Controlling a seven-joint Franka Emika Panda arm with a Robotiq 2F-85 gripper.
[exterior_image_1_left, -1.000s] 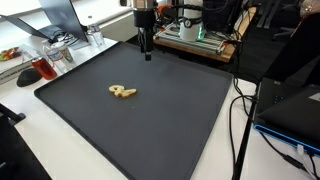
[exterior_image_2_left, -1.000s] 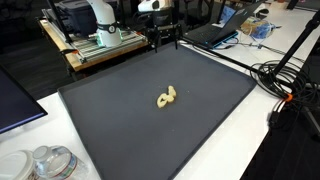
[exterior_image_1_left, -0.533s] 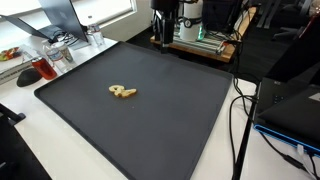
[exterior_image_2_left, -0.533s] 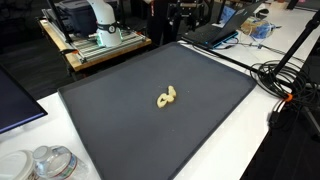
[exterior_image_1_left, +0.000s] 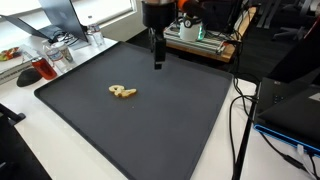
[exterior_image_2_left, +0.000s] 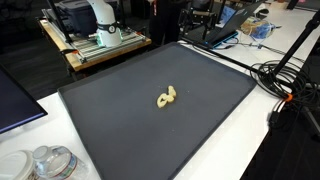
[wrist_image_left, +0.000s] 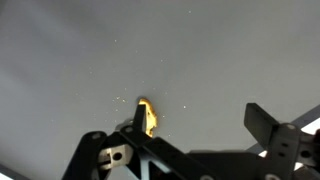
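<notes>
Hand (exterior_image_1_left: 157, 64) hangs open over mat (exterior_image_1_left: 160, 125) bearing yellow piece (exterior_image_1_left: 123, 93).

A big mat (exterior_image_1_left: 180, 120) lies on the table (exterior_image_1_left: 40, 140). A small lump (exterior_image_1_left: 122, 93) sits on the mat, a bit left of the middle of the frame. The gripper (exterior_image_1_left: 157, 64) hangs over the far part of the mat, up and to the right of the lump and well apart from it. Cables (exterior_image_1_left: 240, 110) lie to the right of the mat. A laptop (exterior_image_2_left: 212, 33) sits beside the mat at the right edge of the frame.
</notes>
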